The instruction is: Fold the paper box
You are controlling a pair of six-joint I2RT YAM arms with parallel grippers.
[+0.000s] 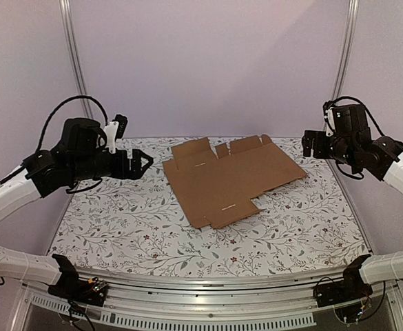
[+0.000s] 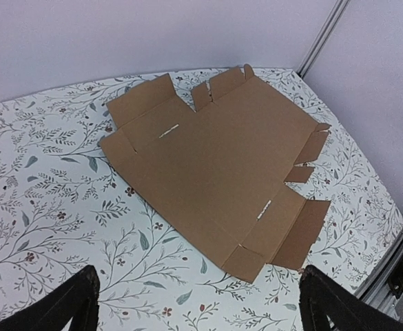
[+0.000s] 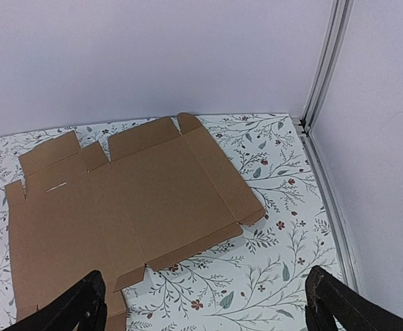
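Observation:
The paper box (image 1: 229, 179) is a flat, unfolded brown cardboard sheet with flaps and tabs, lying on the flower-patterned table toward the back middle. It also shows in the left wrist view (image 2: 215, 165) and the right wrist view (image 3: 125, 200). My left gripper (image 1: 145, 164) hovers open and empty to the left of the sheet, above the table; its fingertips (image 2: 77, 303) stand wide apart. My right gripper (image 1: 310, 145) hovers open and empty at the sheet's right end; its fingertips (image 3: 332, 303) stand wide apart.
The table (image 1: 132, 221) has a floral cloth and a metal rail (image 1: 208, 283) along the near edge. Purple walls with metal posts (image 1: 74, 62) close the back and sides. A metal rail (image 3: 325, 186) runs along the right edge.

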